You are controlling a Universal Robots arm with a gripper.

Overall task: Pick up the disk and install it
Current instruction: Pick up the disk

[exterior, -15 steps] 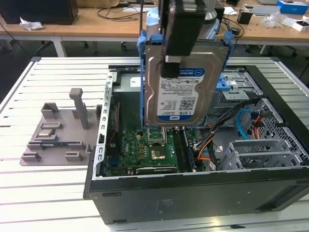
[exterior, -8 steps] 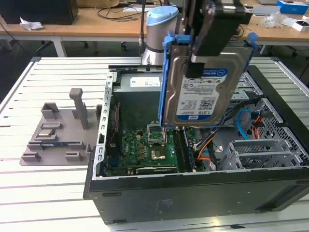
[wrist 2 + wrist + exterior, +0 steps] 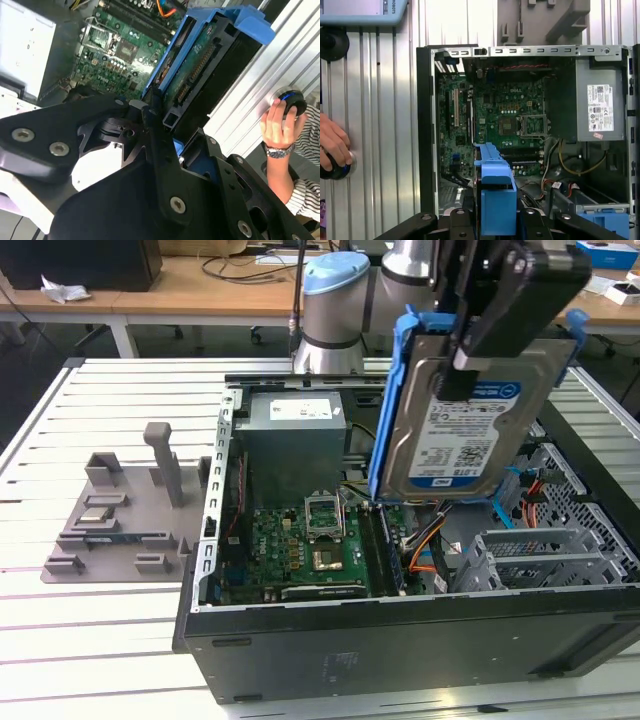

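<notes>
My gripper [image 3: 468,358] is shut on the disk [image 3: 455,435], a silver hard drive with a blue-and-white label and blue side rails. The disk hangs upright and slightly tilted above the open computer case [image 3: 400,640], over its middle right part. In the second wrist view the disk [image 3: 197,70] is seen edge-on, its connector side facing the camera, clamped between the black fingers [image 3: 150,125]. In the first wrist view its blue rail [image 3: 495,192] rises between the gripper's black links [image 3: 495,227], above the motherboard [image 3: 495,115].
Inside the case sit a grey power supply box [image 3: 295,445] and a metal drive cage [image 3: 545,555] with orange cables. A grey fixture block [image 3: 125,510] lies on the slatted table at the exterior view's left. A person's hand [image 3: 280,122] rests on a round controller beside the case.
</notes>
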